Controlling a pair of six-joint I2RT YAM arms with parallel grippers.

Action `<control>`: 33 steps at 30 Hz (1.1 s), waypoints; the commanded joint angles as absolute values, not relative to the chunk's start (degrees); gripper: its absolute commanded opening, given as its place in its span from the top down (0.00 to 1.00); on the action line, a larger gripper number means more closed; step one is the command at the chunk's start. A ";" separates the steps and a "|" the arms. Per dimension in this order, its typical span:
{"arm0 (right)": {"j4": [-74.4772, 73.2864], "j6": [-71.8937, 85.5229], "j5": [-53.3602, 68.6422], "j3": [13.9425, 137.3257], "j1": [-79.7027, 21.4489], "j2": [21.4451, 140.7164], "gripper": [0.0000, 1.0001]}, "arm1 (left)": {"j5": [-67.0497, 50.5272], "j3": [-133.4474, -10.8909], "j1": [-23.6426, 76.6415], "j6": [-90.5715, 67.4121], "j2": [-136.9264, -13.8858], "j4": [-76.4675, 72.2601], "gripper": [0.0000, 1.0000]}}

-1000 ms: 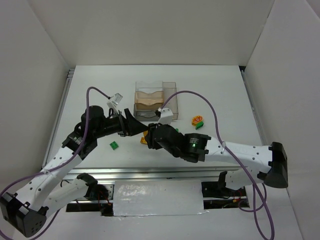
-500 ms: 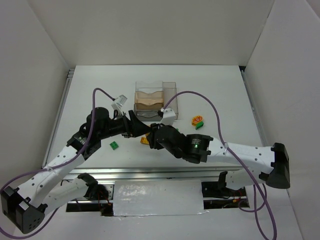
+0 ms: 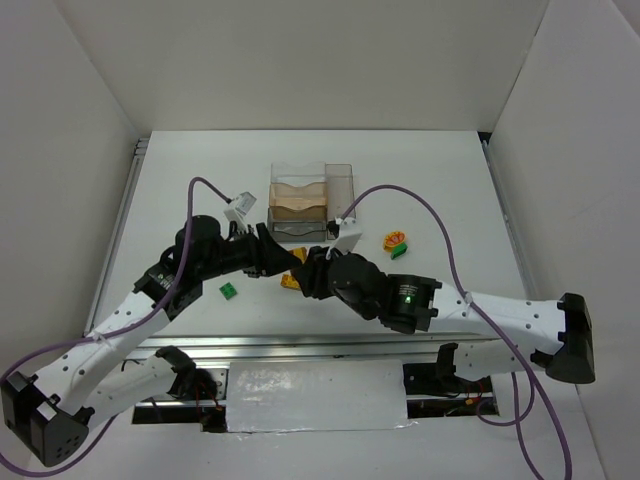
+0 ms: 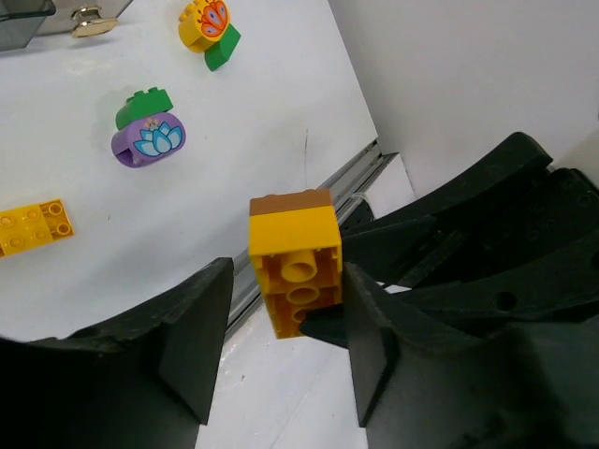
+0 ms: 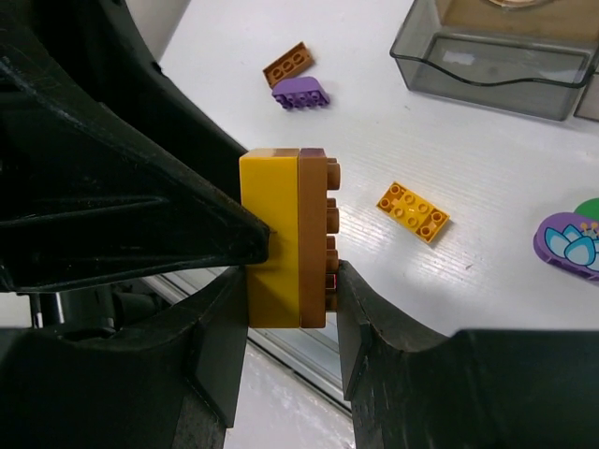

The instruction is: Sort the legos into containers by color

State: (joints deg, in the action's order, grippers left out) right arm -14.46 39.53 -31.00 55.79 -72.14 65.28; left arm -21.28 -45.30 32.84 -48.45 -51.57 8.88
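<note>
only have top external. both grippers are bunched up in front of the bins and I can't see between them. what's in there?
Observer: A yellow brick with a brown brick stuck to its face. The right gripper is clamped across the pair.
Operator: left on it too?
Observer: Not gripping, it seems. The left gripper straddles the yellow brick, and the left wrist view shows a gap between the brick and one of its fingers.
Operator: anything loose hidden under the arms?
Observer: Yes. The right wrist view shows a purple brick lying against a brown plate on the table.
</note>
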 commanded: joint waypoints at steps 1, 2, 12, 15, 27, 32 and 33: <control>-9.93 38.76 -30.67 57.74 -72.69 65.91 1.00 | -21.62 -46.49 32.78 -47.55 -51.77 6.33 0.49; -9.76 39.02 -30.93 57.74 -72.69 66.35 1.00 | -22.49 -46.58 32.78 -47.72 -51.77 6.07 0.60; -6.43 36.48 -26.21 56.96 -72.25 65.75 0.45 | -26.89 -45.27 32.78 -48.08 -53.44 1.76 1.00; -0.45 35.07 -12.56 52.48 -67.88 62.50 0.09 | -27.60 -45.18 32.87 -46.94 -52.74 0.62 1.00; 6.16 32.70 25.04 42.36 -49.48 47.99 0.02 | -46.20 -43.42 32.61 -43.50 -47.02 -12.63 1.00; 12.20 36.81 34.86 43.24 -49.48 48.95 0.11 | -50.01 -43.07 32.61 -43.95 -45.88 -14.94 1.00; 13.61 37.44 36.20 42.89 -49.48 49.04 0.13 | -49.75 -43.15 32.61 -43.77 -45.70 -14.51 1.00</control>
State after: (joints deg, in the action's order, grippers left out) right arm 6.33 35.44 26.61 41.78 -49.56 48.95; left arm -44.93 -43.57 32.67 -44.95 -46.92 -8.93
